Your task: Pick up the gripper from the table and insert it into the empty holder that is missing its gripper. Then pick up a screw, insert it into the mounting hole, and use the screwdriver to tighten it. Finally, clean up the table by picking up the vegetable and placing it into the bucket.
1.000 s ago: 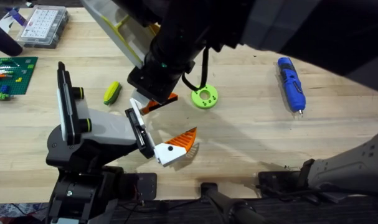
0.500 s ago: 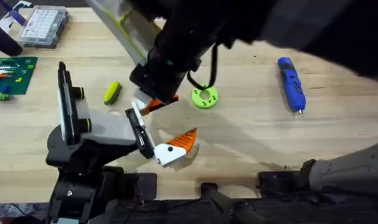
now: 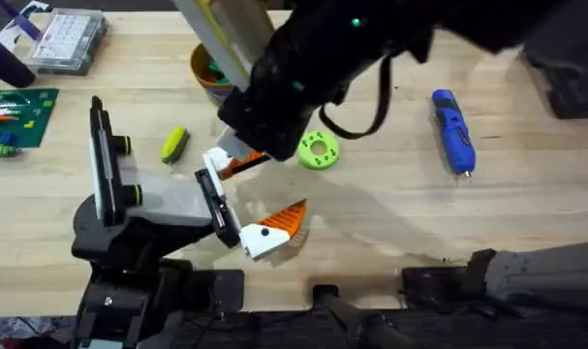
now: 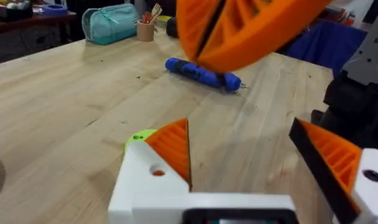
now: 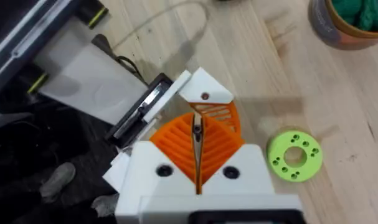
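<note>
As the right tool [image 3: 237, 163], pads pressed shut, hangs beside the holder [image 3: 163, 199], the filled mount lies just toward the left arm. Seating appears finished.

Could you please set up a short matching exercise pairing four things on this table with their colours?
Things:
1. screwdriver
2. flat ring
3. vegetable
4. bucket

Colours:
A. lime green
B. orange-tan
C. blue
D. yellow with a dark green end

Pairs: 1-C, 2-A, 3-D, 4-B
</note>
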Controlling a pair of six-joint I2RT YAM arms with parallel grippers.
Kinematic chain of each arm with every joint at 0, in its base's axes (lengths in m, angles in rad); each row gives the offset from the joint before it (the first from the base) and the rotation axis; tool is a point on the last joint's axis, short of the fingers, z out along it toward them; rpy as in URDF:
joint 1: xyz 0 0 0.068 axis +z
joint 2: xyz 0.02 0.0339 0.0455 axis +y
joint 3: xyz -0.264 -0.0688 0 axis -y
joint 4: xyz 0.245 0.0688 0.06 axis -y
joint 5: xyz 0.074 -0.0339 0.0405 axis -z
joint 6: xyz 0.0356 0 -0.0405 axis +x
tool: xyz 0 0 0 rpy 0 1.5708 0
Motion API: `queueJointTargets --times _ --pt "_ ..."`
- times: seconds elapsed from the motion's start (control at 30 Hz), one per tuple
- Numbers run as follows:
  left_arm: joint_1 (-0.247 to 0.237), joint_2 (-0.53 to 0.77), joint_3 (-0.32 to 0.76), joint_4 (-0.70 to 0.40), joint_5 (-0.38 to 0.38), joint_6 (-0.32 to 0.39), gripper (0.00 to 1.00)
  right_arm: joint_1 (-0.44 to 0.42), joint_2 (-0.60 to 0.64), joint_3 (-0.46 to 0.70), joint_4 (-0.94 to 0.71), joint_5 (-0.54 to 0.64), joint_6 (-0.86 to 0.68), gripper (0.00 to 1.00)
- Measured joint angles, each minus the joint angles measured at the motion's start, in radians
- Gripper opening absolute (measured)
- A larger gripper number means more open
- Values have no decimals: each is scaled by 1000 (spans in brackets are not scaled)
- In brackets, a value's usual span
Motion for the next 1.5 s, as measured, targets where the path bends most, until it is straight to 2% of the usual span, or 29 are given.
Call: queueJointTargets --times 0.37,0.57,0.83,1.03,1.5 --pt "0 0 0 0 0 0 985 0 -104 -22 21 0 5 15" --pt "0 0 0 0 0 0 985 -1 -215 -194 166 0 31 15" --pt "0 0 0 0 0 0 985 -2 -387 -446 450 2 74 15" --pt "0 0 0 0 0 0 985 -2 -341 -511 515 2 94 15" --pt "0 0 0 0 0 0 985 -2 -243 -516 608 0 103 15"
